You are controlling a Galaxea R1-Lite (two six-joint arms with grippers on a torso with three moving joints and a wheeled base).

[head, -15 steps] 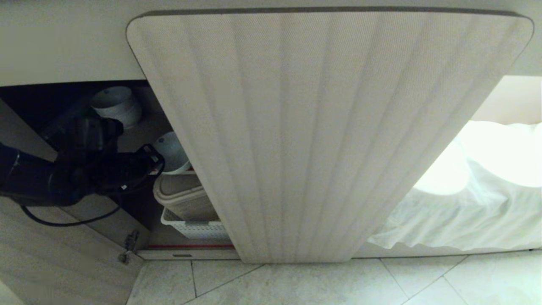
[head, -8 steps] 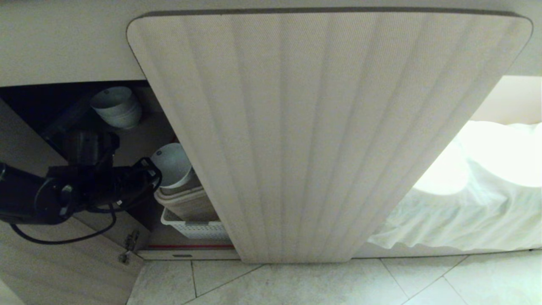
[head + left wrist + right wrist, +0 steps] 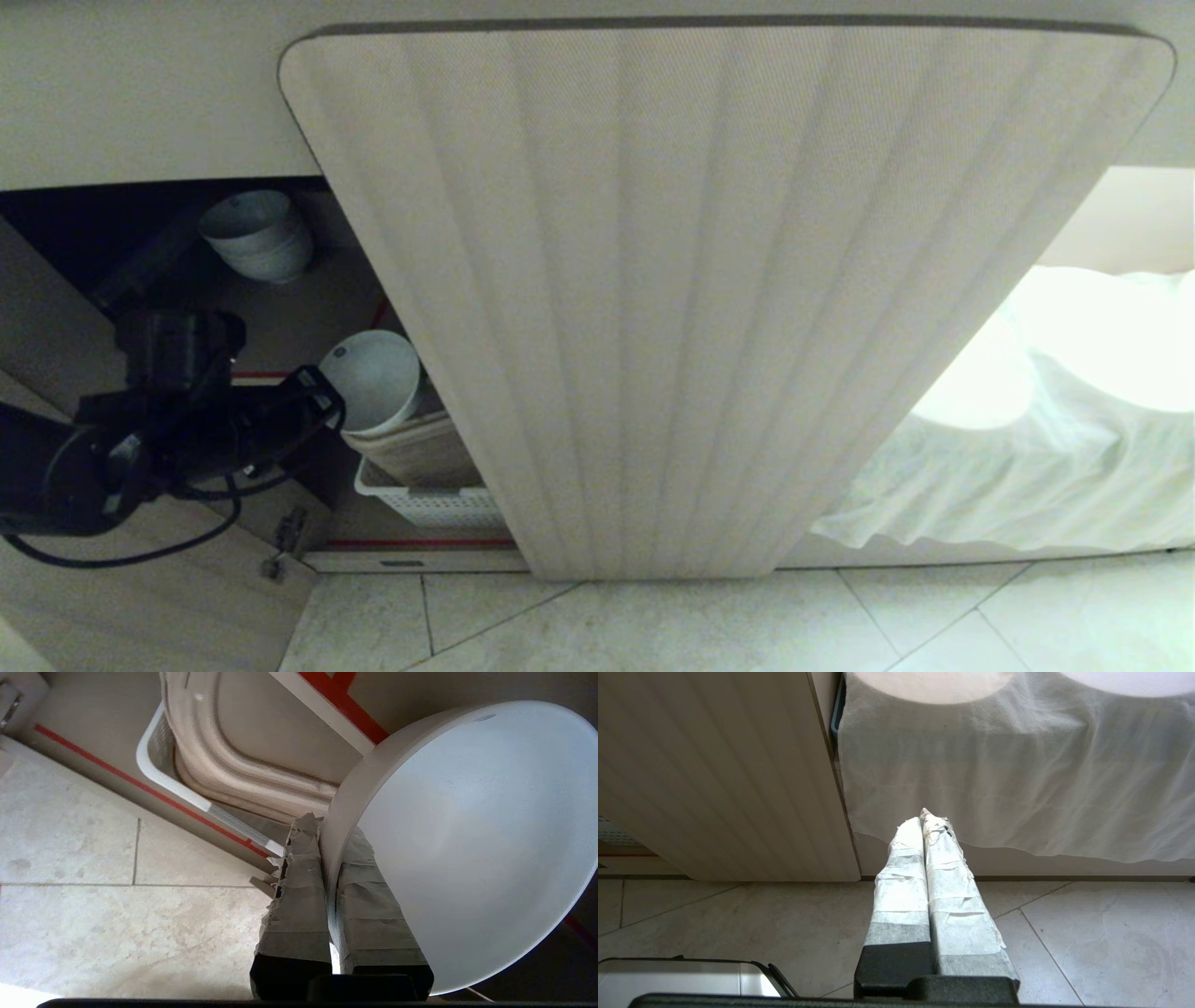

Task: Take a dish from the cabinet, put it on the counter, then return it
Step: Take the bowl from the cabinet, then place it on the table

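From my head camera, my left gripper [image 3: 329,403] sits at the open left side of the cabinet [image 3: 728,299], clamped on the rim of the dish [image 3: 372,381] — the white bowl hangs tilted, its mouth facing outward, just over a beige lidded box [image 3: 415,448] that rests in a white slotted basket [image 3: 429,504]; further back on the inner shelf stands a stack of white bowls [image 3: 257,235], apart from mine; I judge I am in the first step, drawing the dish out of the cabinet, and the next move calls for clearing the door edge and lifting up to the counter, which is out of sight here. From my left wrist, my fingers [image 3: 299,896] pinch the bowl's wall, one outside and one inside; the dish looks empty, and the basket below holds that beige box, whose own contents I cannot tell. From my right wrist, my right gripper [image 3: 927,826] hangs idle with its taped fingers pressed together and nothing in them, low over the floor tiles [image 3: 1064,933], in front of a white cloth [image 3: 1017,774] draped beside the cabinet door.
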